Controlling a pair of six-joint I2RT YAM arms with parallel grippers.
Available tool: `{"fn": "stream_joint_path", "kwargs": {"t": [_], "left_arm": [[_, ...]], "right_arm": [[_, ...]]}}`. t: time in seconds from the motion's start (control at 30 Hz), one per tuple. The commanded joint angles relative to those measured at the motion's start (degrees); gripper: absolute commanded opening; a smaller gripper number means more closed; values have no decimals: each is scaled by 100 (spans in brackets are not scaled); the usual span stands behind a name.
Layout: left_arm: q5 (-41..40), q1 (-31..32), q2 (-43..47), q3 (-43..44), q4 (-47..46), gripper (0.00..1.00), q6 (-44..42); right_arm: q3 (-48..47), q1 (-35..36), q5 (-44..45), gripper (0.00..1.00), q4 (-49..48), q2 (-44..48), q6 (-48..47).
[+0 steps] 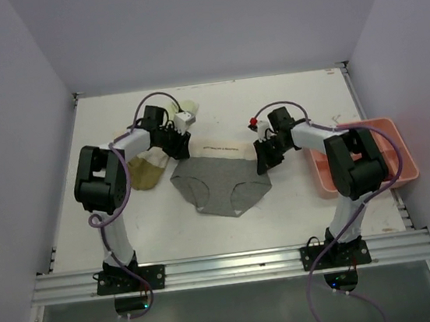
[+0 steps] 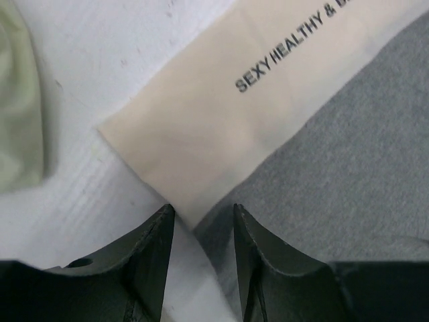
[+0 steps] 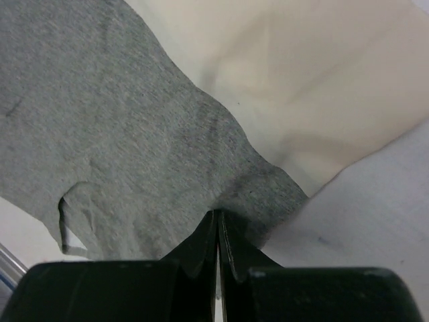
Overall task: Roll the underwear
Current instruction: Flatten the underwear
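The grey underwear [image 1: 222, 184] lies flat at the table's middle. A cream cloth [image 1: 225, 150] with black print lies along its far edge. My left gripper [image 1: 175, 146] is open, its jaws astride the left corner where cream [image 2: 201, 127] meets grey [image 2: 348, 168]; the gripper also shows in the left wrist view [image 2: 202, 213]. My right gripper [image 1: 266, 159] is shut on the grey cloth's right edge [image 3: 120, 134], next to the cream cloth [image 3: 301, 87]; it also shows in the right wrist view [image 3: 218, 216]. An olive-tan garment [image 1: 147, 172] lies at the left. A pale yellow-green one [image 1: 189, 106] lies behind it. No dark red garment is in view.
A salmon-pink plastic tray [image 1: 399, 156] stands at the right, beside the right arm. White walls close the table at the back and on both sides. The pale green cloth [image 2: 17, 100] lies behind my left gripper.
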State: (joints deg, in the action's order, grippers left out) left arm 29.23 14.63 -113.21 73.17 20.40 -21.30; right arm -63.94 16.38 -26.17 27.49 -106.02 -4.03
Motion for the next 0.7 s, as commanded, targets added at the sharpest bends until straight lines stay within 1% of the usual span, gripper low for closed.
{"fn": "stream_joint_path", "kwargs": {"t": [0.0, 0.03, 0.07, 0.1, 0.13, 0.17, 0.2, 0.23, 0.3, 0.33, 0.37, 0.4, 0.43, 0.47, 0.5, 0.53, 0.57, 0.6, 0.67], "left_arm": [[-313, 75, -508, 671, -10, 44, 117], [-322, 75, -753, 1090, 25, 44, 91], [-322, 83, -886, 1295, 60, 44, 82], [-296, 84, -1009, 1488, 86, 44, 91], [-269, 84, -1219, 1742, 121, 44, 100], [-182, 84, -1299, 2163, 174, 45, 91], [-146, 84, -1335, 2349, 227, 46, 73], [-181, 84, -1309, 2482, 219, 46, 108], [-155, 84, -1126, 2606, 218, 48, 65], [-120, 84, -803, 2554, 236, 48, 30], [-59, 84, -591, 2214, 245, 48, -5], [38, 84, -362, 1993, 227, 48, -41], [117, 84, 119, 1686, 227, 48, -41], [170, 84, 358, 1405, 227, 48, -50], [249, 84, 578, 863, 288, 48, -50], [241, 84, 972, 631, 324, 48, -41], [249, 84, 1141, 420, 350, 48, 3], [302, 84, 1274, 26, 489, 48, 29], [355, 84, 1547, -301, 605, 48, 134]], "right_arm": [[408, 40, -423, 5, -85, 500, 306], [566, 101, -711, 5, -85, 634, 359], [637, 163, -835, 5, -94, 809, 481], [698, 268, -915, 8, -77, 976, 622], [734, 504, -1012, 11, -16, 1334, 614], [691, 593, -1143, 13, 54, 1512, 605], [647, 655, -1153, 18, 177, 1688, 614], [490, 656, -1153, 20, 222, 2055, 658], [243, 603, -794, 22, 266, 2321, 667], [-10, 525, -714, 24, 249, 2427, 632], [-143, 515, -574, 25, 205, 2393, 580], [-275, 515, -512, 24, 205, 2323, 440], [-494, 506, -512, 23, 196, 2227, 447], [-592, 506, -538, 22, 187, 1904, 221], [-680, 506, -573, 21, 161, 1735, 158], [-838, 506, -608, 20, 117, 1516, 140], [-952, 506, -652, 18, 125, 1131, 105], [-1058, 506, -643, 16, 134, 901, 52], [-1331, 506, -652, 13, 143, 348, -27]]}}
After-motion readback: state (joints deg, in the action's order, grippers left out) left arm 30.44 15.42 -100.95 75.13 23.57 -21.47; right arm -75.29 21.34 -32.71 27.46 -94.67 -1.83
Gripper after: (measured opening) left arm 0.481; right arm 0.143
